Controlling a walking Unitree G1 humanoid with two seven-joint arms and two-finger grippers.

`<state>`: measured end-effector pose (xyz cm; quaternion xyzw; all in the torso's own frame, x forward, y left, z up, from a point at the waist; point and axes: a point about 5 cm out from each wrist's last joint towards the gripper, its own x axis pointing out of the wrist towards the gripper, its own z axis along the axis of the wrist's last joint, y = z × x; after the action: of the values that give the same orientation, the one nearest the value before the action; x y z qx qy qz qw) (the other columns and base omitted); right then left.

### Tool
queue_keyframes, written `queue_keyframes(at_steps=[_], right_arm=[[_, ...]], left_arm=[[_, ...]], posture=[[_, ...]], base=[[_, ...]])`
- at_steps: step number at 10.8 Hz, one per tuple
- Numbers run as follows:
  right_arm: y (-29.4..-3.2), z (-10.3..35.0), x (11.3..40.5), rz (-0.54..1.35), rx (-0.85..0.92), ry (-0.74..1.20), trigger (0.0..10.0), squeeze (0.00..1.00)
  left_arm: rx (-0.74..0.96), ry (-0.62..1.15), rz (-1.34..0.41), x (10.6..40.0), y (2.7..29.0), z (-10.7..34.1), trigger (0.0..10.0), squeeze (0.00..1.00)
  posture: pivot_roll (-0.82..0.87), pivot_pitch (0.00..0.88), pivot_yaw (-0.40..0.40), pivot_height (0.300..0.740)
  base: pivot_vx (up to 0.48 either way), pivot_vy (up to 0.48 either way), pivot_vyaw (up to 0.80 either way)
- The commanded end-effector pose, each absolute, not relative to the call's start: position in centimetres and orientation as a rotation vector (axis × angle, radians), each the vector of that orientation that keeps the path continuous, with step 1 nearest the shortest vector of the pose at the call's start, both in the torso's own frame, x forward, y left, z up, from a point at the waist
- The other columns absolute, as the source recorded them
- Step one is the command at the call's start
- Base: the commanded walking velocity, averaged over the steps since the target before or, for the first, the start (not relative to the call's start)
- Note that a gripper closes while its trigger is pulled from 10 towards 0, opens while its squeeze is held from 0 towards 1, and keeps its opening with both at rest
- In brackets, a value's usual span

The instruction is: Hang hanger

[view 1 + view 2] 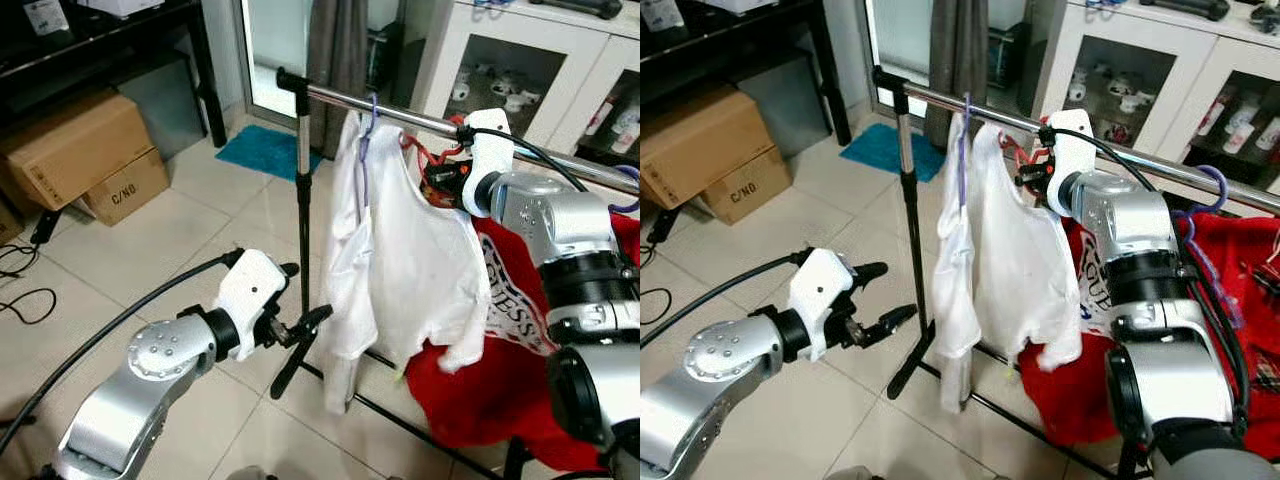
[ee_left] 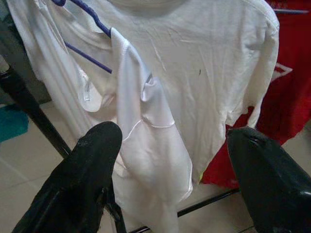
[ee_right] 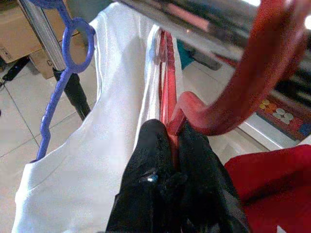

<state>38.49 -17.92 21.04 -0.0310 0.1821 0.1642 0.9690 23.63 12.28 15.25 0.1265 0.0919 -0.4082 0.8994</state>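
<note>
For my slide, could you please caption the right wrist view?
Right gripper shut on the red hanger beside the white shirt, below the rail.

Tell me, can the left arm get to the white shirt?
Probably yes. The left gripper is open and pointed at the white shirt, with only bare floor between them. The rack's pole stands close beside its path.

head eyes: down, shared rail (image 1: 400, 112) | wrists: close (along fingers (image 2: 87, 165))
</note>
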Motion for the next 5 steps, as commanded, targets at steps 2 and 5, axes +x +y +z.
queue_keyframes(at_steps=[2,5], right_arm=[[-17.7,21.6,38.3,0.35,-0.088,0.355,2.2,0.0],[-16.7,22.3,38.6,0.373,-0.082,0.344,10.0,0.53]], left_arm=[[0.282,0.185,-0.854,23.7,12.2,15.3,10.0,0.0],[0.291,0.189,-0.849,23.8,12.4,15.3,10.0,0.0]], posture=[[0.09,0.048,0.023,0.74],[0.09,0.049,0.021,0.74]], base=[[0.0,0.0,0.0],[0.0,0.0,0.0]])
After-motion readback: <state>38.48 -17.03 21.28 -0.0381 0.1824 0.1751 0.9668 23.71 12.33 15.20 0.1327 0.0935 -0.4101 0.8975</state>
